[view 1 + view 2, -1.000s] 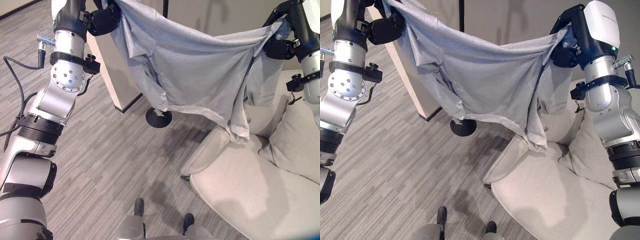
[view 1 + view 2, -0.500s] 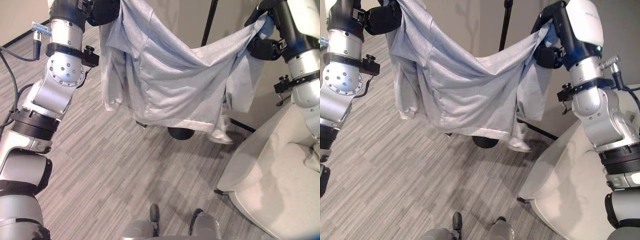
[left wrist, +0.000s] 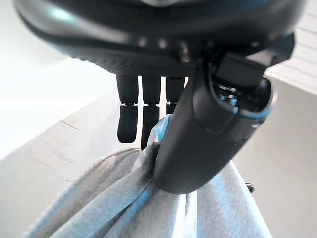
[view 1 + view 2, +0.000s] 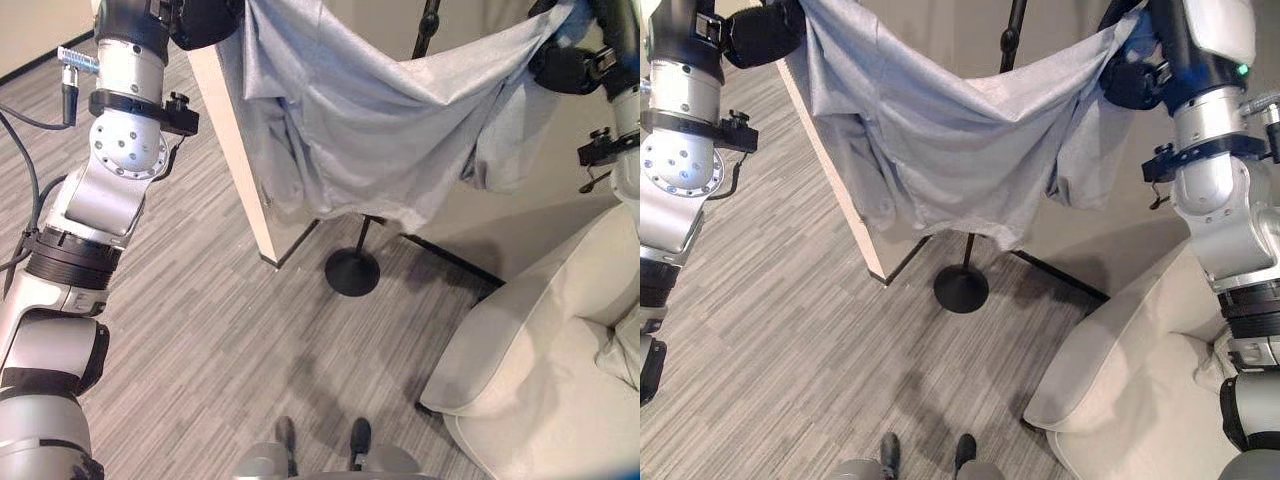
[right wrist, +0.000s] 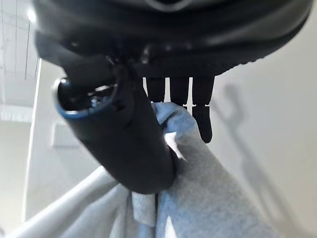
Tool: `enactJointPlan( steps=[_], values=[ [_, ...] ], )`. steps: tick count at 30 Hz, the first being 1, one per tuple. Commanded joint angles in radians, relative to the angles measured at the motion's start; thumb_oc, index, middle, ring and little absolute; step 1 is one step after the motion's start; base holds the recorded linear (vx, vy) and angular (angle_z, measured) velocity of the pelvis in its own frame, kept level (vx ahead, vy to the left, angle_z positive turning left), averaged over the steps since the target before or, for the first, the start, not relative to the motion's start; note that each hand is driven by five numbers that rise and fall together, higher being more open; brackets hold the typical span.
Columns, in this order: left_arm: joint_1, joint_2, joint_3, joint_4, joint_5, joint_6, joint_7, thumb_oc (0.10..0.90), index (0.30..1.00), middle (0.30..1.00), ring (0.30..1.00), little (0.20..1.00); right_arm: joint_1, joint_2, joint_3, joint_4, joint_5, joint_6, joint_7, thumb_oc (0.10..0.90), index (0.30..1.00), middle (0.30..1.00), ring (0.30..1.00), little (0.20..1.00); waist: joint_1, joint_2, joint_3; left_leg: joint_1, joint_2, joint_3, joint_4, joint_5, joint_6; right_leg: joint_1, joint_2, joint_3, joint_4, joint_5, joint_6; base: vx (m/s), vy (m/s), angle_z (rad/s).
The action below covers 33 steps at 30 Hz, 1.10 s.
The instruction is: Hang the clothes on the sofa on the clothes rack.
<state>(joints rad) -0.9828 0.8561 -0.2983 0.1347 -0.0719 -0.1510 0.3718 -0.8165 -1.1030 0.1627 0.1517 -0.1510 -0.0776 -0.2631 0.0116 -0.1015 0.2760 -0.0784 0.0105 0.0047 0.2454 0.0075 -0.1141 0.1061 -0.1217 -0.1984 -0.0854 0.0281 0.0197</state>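
So the grey shirt [image 4: 380, 130] is up in the air, stretched out wide between both hands and sagging in the middle. The left hand [image 4: 205, 20] has one top corner pinched between thumb and fingers, you can see the cloth bunched under the thumb [image 3: 198, 139] in its wrist view. Same deal on the other side, the right hand [image 4: 1132, 82] is clamped on the opposite corner, with a sleeve dangling below it. The shirt hangs right in front of the rack pole [image 4: 1012, 30], whose round black base [image 4: 352, 271] sits on the striped grey floor [image 4: 200, 340] under the hem. The beige sofa [image 4: 540, 360] is off to the right, well clear of the shirt.
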Motion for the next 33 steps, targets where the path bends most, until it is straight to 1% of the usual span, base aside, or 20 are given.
enactJointPlan(
  steps=[1, 2, 3, 4, 5, 6, 7, 10, 11, 12, 13, 14, 15, 16, 18, 22, 24, 26, 27, 33],
  values=[
    [-0.104, 0.003, 0.034, -0.011, -0.014, -0.093, 0.033, 0.400, 0.300, 0.300, 0.300, 0.300, -0.098, -0.100, -0.037, -0.072, 0.022, -0.080, -0.117, 0.400, 0.300, 0.300, 0.300, 0.300, 0.028, 0.029, -0.181, 0.028, 0.037, -0.020, -0.207, -0.026, 0.018, 0.038, 0.034, -0.018, -0.002, -0.055, 0.099, 0.14, 0.047, -0.25],
    [-0.106, 0.003, 0.034, -0.010, -0.015, -0.093, 0.034, 0.400, 0.300, 0.300, 0.300, 0.300, -0.106, -0.101, -0.031, -0.068, 0.022, -0.080, -0.119, 0.400, 0.300, 0.300, 0.300, 0.300, 0.028, 0.029, -0.182, 0.031, 0.036, -0.020, -0.218, -0.020, 0.018, 0.035, 0.033, -0.017, -0.002, -0.056, 0.099, 0.25, 0.087, -0.35],
    [-0.146, 0.039, 0.015, -0.041, -0.006, -0.103, 0.046, 0.400, 0.300, 0.300, 0.300, 0.300, -0.181, -0.139, 0.000, -0.037, 0.016, -0.076, -0.145, 0.400, 0.300, 0.300, 0.300, 0.300, 0.048, 0.038, -0.191, -0.014, 0.005, -0.057, -0.322, 0.032, 0.005, 0.056, 0.050, 0.005, -0.002, -0.086, 0.101, 0.18, 0.063, -0.28],
    [-0.148, 0.040, 0.016, -0.040, -0.006, -0.102, 0.047, 0.400, 0.300, 0.300, 0.300, 0.300, -0.192, -0.140, 0.009, -0.032, 0.017, -0.076, -0.146, 0.400, 0.300, 0.300, 0.300, 0.300, 0.049, 0.039, -0.189, -0.014, 0.005, -0.055, -0.324, 0.033, 0.005, 0.054, 0.050, 0.007, -0.002, -0.087, 0.101, 0.33, 0.150, -0.39],
    [-0.164, 0.043, 0.014, -0.050, 0.003, -0.106, 0.058, 0.400, 0.300, 0.300, 0.300, 0.300, -0.232, -0.149, 0.035, 0.000, 0.022, -0.065, -0.151, 0.400, 0.300, 0.300, 0.300, 0.300, 0.051, 0.053, -0.213, 0.005, 0.008, -0.064, -0.333, 0.046, 0.002, 0.069, 0.056, 0.017, -0.002, -0.100, 0.106, 0.16, 0.084, -0.58],
    [-0.165, 0.043, 0.014, -0.049, 0.004, -0.106, 0.059, 0.400, 0.300, 0.300, 0.300, 0.300, -0.242, -0.150, 0.044, 0.006, 0.024, -0.066, -0.152, 0.400, 0.300, 0.300, 0.300, 0.300, 0.052, 0.055, -0.212, 0.006, 0.009, -0.063, -0.333, 0.046, 0.002, 0.070, 0.056, 0.018, -0.002, -0.100, 0.106, 0.25, 0.155, -0.73],
    [-0.188, 0.046, -0.007, -0.049, 0.008, -0.112, 0.061, 0.400, 0.300, 0.300, 0.300, 0.300, -0.280, -0.161, 0.074, 0.041, 0.017, -0.048, -0.160, 0.400, 0.300, 0.300, 0.300, 0.300, 0.053, 0.057, -0.231, 0.025, 0.009, -0.061, -0.333, 0.048, 0.001, 0.078, 0.047, 0.015, -0.002, -0.100, 0.112, 0.17, 0.113, -0.72],
    [-0.291, 0.057, -0.081, 0.035, -0.003, -0.108, 0.079, 0.400, 0.300, 0.300, 0.300, 0.300, -0.464, -0.168, 0.252, 0.196, 0.040, -0.019, -0.164, 0.400, 0.300, 0.300, 0.300, 0.300, 0.056, 0.057, -0.254, 0.067, 0.000, -0.035, -0.333, 0.033, 0.011, 0.088, 0.019, 0.028, -0.002, -0.093, 0.127, 0.23, 0.158, -0.35],
    [-0.375, 0.072, -0.149, 0.116, 0.002, -0.093, 0.091, 0.400, 0.300, 0.300, 0.300, 0.300, -0.572, -0.169, 0.367, 0.299, 0.051, 0.002, -0.158, 0.400, 0.300, 0.300, 0.300, 0.300, 0.055, 0.056, -0.269, 0.086, -0.002, -0.012, -0.333, 0.022, 0.019, 0.090, 0.001, 0.027, -0.002, -0.085, 0.140, 0.20, 0.139, -0.18],
    [-0.391, 0.072, -0.157, 0.130, -0.001, -0.096, 0.094, 0.400, 0.300, 0.300, 0.300, 0.300, -0.604, -0.166, 0.394, 0.316, 0.056, -0.001, -0.159, 0.400, 0.300, 0.300, 0.300, 0.300, 0.057, 0.057, -0.266, 0.086, -0.003, -0.009, -0.333, 0.021, 0.020, 0.089, -0.001, 0.030, -0.002, -0.085, 0.141, 0.16, 0.111, -0.20],
    [-0.438, 0.075, -0.189, 0.186, -0.009, -0.093, 0.100, 0.400, 0.300, 0.300, 0.300, 0.300, -0.675, -0.153, 0.462, 0.373, 0.065, 0.006, -0.155, 0.400, 0.300, 0.300, 0.300, 0.300, 0.057, 0.060, -0.269, 0.092, -0.006, 0.002, -0.333, 0.016, 0.025, 0.089, -0.008, 0.036, -0.002, -0.081, 0.144, 0.05, 0.031, -0.29],
    [-0.442, 0.075, -0.188, 0.190, -0.010, -0.095, 0.100, 0.400, 0.300, 0.300, 0.300, 0.300, -0.692, -0.151, 0.477, 0.380, 0.068, 0.004, -0.155, 0.400, 0.300, 0.300, 0.300, 0.300, 0.057, 0.063, -0.266, 0.092, -0.006, 0.003, -0.333, 0.016, 0.025, 0.089, -0.008, 0.037, -0.002, -0.081, 0.145, 0.18, 0.110, -0.26],
    [-0.553, 0.071, -0.283, 0.310, -0.011, -0.076, 0.109, 0.400, 0.300, 0.300, 0.300, 0.300, -0.831, -0.112, 0.620, 0.519, 0.071, 0.033, -0.141, 0.400, 0.300, 0.300, 0.300, 0.300, 0.051, 0.068, -0.277, 0.104, -0.011, 0.021, -0.333, 0.008, 0.036, 0.086, -0.022, 0.048, -0.002, -0.068, 0.155, 0.13, 0.085, -0.16],
    [-0.561, 0.071, -0.286, 0.318, -0.014, -0.079, 0.109, 0.400, 0.300, 0.300, 0.300, 0.300, -0.851, -0.108, 0.637, 0.529, 0.074, 0.031, -0.141, 0.400, 0.300, 0.300, 0.300, 0.300, 0.052, 0.070, -0.274, 0.104, -0.012, 0.023, -0.333, 0.007, 0.037, 0.085, -0.022, 0.049, -0.002, -0.068, 0.156, 0.17, 0.110, -0.07],
    [-0.653, 0.049, -0.357, 0.413, -0.031, -0.065, 0.106, 0.400, 0.300, 0.300, 0.300, 0.300, -0.964, -0.060, 0.759, 0.657, 0.060, 0.063, -0.120, 0.400, 0.300, 0.300, 0.300, 0.300, 0.041, 0.079, -0.280, 0.109, -0.017, 0.029, -0.333, 0.000, 0.043, 0.081, -0.029, 0.059, -0.002, -0.059, 0.161, 0.11, 0.064, -0.06],
    [-0.709, 0.020, -0.394, 0.480, -0.042, -0.061, 0.103, 0.400, 0.300, 0.300, 0.300, 0.300, -1.035, -0.016, 0.829, 0.759, 0.066, 0.068, -0.103, 0.400, 0.300, 0.300, 0.300, 0.300, 0.038, 0.088, -0.275, 0.108, -0.020, 0.033, -0.333, -0.003, 0.047, 0.072, -0.033, 0.063, -0.002, -0.054, 0.167, 0.07, 0.032, -0.05],
    [-0.758, -0.034, -0.445, 0.546, -0.043, -0.052, 0.093, 0.400, 0.300, 0.300, 0.300, 0.300, -1.081, 0.039, 0.893, 0.864, 0.060, 0.082, -0.073, 0.400, 0.300, 0.300, 0.300, 0.300, 0.031, 0.095, -0.267, 0.100, -0.021, 0.039, -0.333, -0.002, 0.051, 0.055, -0.038, 0.065, -0.002, -0.043, 0.175, 0.06, 0.026, -0.17],
    [-0.773, -0.055, -0.465, 0.571, -0.031, -0.050, 0.087, 0.400, 0.300, 0.300, 0.300, 0.300, -1.083, 0.068, 0.913, 0.903, 0.057, 0.085, -0.054, 0.400, 0.300, 0.300, 0.300, 0.300, 0.027, 0.100, -0.259, 0.091, -0.023, 0.040, -0.333, -0.002, 0.053, 0.040, -0.038, 0.068, -0.002, -0.037, 0.177, 0.03, 0.026, -0.33],
    [-0.790, -0.093, -0.493, 0.624, -0.033, -0.047, 0.077, 0.400, 0.300, 0.300, 0.300, 0.300, -1.093, 0.099, 0.927, 0.953, 0.058, 0.086, -0.045, 0.400, 0.300, 0.300, 0.300, 0.300, 0.024, 0.106, -0.247, 0.074, -0.022, 0.044, -0.333, 0.002, 0.053, 0.018, -0.039, 0.069, -0.002, -0.031, 0.180, 0.00, 0.027, -0.29],
    [-0.843, -0.144, -0.561, 0.773, -0.062, -0.050, 0.058, 0.400, 0.300, 0.300, 0.300, 0.300, -1.127, 0.158, 0.942, 1.047, 0.090, 0.082, -0.044, 0.400, 0.300, 0.300, 0.300, 0.300, 0.013, 0.110, -0.217, 0.000, -0.014, 0.056, -0.333, 0.017, 0.049, -0.062, -0.036, 0.076, -0.002, -0.010, 0.189, -0.03, 0.026, -0.09]
  ],
)
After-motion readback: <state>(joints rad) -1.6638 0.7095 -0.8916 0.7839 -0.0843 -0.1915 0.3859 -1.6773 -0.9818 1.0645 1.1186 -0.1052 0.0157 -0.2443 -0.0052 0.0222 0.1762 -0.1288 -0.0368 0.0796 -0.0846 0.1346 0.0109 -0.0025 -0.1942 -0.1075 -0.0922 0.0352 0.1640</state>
